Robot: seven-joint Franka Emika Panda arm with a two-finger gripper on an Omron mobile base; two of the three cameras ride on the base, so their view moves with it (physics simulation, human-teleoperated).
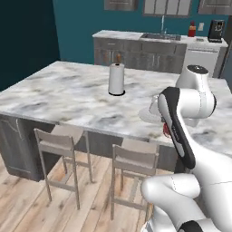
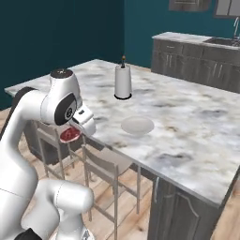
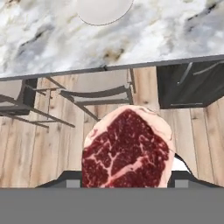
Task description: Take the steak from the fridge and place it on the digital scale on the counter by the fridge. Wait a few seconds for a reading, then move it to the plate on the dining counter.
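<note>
Tool: closed on the steak, carried flat so it cannot slip | steak: in the air beside the stools, short of the surface edge | plate: near that edge, within reach | step: final carry, judged nearly done.

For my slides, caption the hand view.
Gripper carries the steak above the floor just behind a stool, short of the plate.

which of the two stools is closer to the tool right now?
The right-hand stool as seen in the left base view, the one toward the arm. The tool, shut on the steak, hangs almost above it; the other stool stands further along the dining counter.
</note>
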